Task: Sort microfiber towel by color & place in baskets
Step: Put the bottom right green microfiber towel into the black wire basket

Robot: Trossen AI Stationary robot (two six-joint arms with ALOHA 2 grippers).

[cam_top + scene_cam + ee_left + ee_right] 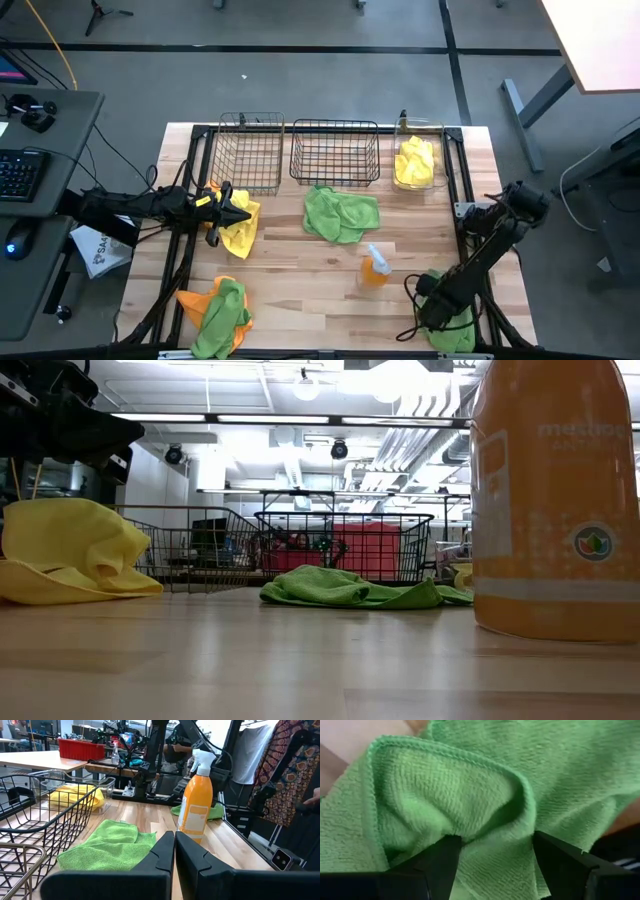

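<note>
My left gripper (243, 211) is shut and points level toward the table's right, just above a heaped yellow towel (240, 230) that lies at mid-left; no cloth shows between its fingers (175, 865). My right gripper (437, 305) is open, pointing down on a green towel (470, 795) at the near right corner. Another green towel (340, 213) lies flat in the middle. A green towel (225, 315) lies on an orange one (192, 298) at the near left. Yellow towels (416, 160) lie in the clear bin (440, 135). My right gripper comes from above, pointing down, with both fingertips (442, 857) set into the green towel. A raised fold of the cloth (490, 820) bulges between the two spread fingers. The towel lies on the table, slack.
Two wire baskets (248, 150) (335, 150) stand along the far edge, left of the clear bin. An orange spray bottle (376, 265) stands upright between the middle green towel and my right gripper. Bare wood lies at the near middle.
</note>
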